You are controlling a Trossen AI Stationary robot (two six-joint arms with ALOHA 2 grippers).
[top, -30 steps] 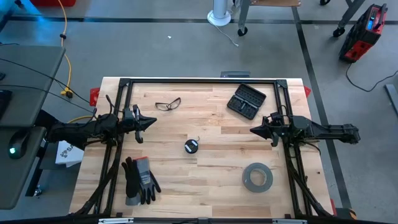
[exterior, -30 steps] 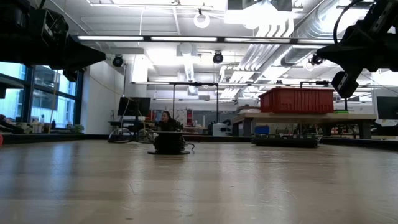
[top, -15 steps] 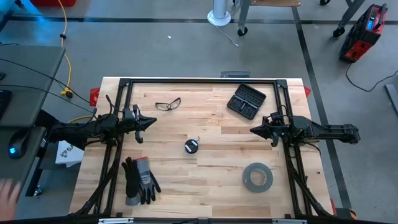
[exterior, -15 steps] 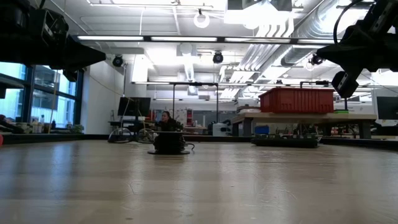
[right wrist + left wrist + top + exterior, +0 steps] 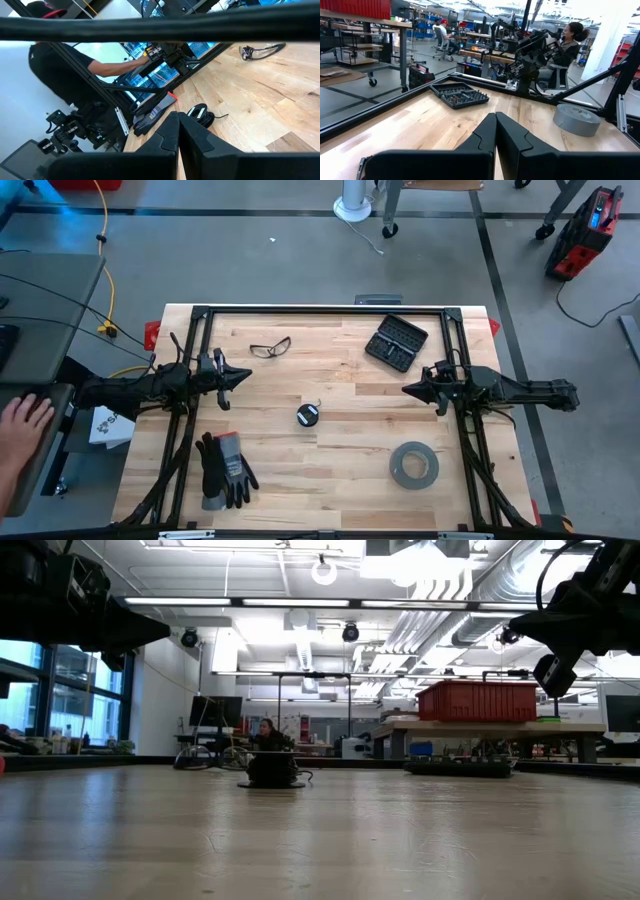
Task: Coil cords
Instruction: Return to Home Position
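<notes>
While the black spool (image 5: 307,415) lies flat on the bench (image 5: 340,475), the left gripper (image 5: 244,377) hovers nearer it than the right gripper (image 5: 408,390), one on each side. Both pairs of fingers are closed on nothing.

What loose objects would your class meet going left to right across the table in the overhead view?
Black gloves → safety glasses → black spool → grey tape roll. The bit case is left out, since it overlaps the tape roll in that direction.
</notes>
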